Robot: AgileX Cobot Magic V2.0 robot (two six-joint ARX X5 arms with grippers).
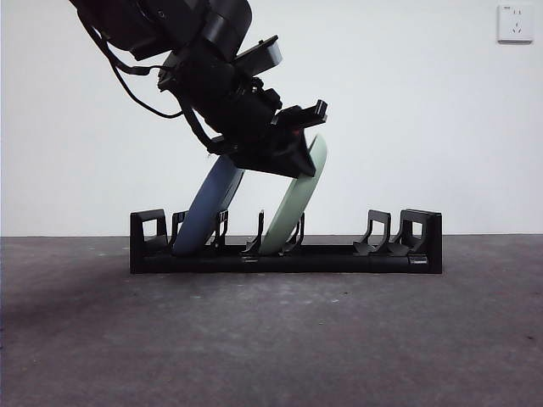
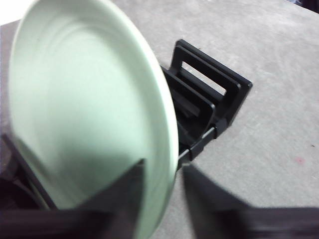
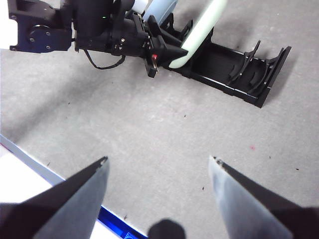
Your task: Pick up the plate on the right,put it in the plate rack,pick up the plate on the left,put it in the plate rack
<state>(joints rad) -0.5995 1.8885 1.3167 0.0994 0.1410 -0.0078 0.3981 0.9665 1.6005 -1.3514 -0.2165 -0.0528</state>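
Observation:
A pale green plate (image 1: 288, 212) (image 2: 84, 109) (image 3: 202, 27) leans in a middle slot of the long black plate rack (image 1: 339, 259) (image 2: 209, 89) (image 3: 234, 74). A blue plate (image 1: 208, 208) (image 3: 159, 7) leans in a slot near the rack's left end. My left gripper (image 1: 305, 140) (image 2: 163, 167) (image 3: 167, 52) reaches down from the upper left and straddles the green plate's top rim. Its jaws are open, with a sliver of table showing between the rim and one jaw. My right gripper (image 3: 158, 159) hangs open and empty well back from the rack, over bare table.
The rack's right-hand slots (image 1: 382, 233) stand unoccupied. A wall socket (image 1: 515, 23) sits at the upper right. The table's near edge (image 3: 30, 164), with a blue strip along it, runs below the right gripper.

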